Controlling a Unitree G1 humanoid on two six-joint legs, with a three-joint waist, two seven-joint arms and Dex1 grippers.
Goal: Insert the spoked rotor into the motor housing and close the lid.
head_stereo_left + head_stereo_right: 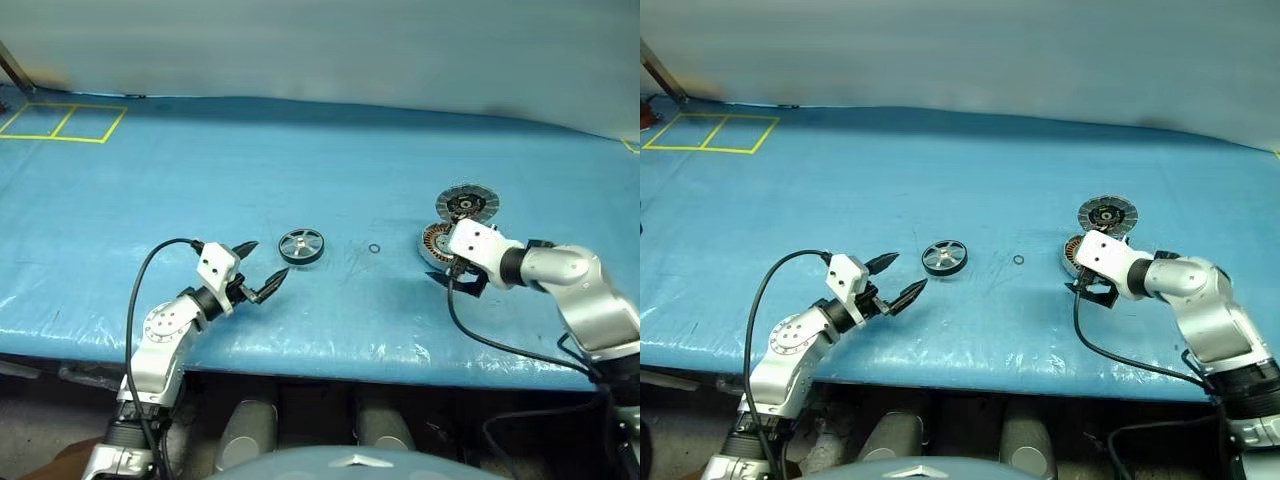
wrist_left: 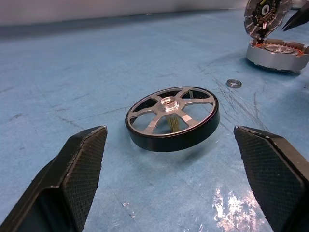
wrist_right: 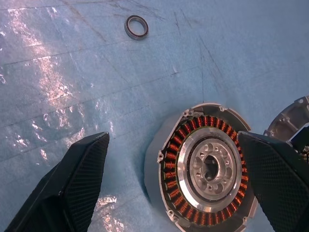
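On the blue table [image 1: 330,170], toward its right side and midway between the near and far edges, the motor housing [image 3: 203,166] lies flat with its ring of copper coils facing up. Its lid [image 1: 467,205], a dark disc with radial segments, stands tilted open at the far side of the housing, touching its rim. The spoked rotor [image 2: 172,117], a silver wheel with a black outer band, lies flat near the middle of the table, well apart from the housing. A small dark ring [image 3: 136,26] lies on the table between the rotor and the housing, nearer the housing.

Left gripper [image 1: 259,270]: fingers spread wide apart, holding nothing. It is level above the table near the near edge, pointing at the rotor, which lies just beyond the fingertips; no contact.

Right gripper [image 3: 178,183]: fingers spread wide apart, holding nothing. It is angled down over the housing from the near right. In the right wrist view the housing appears between the two fingers [image 3: 72,186]; contact with the housing cannot be confirmed.
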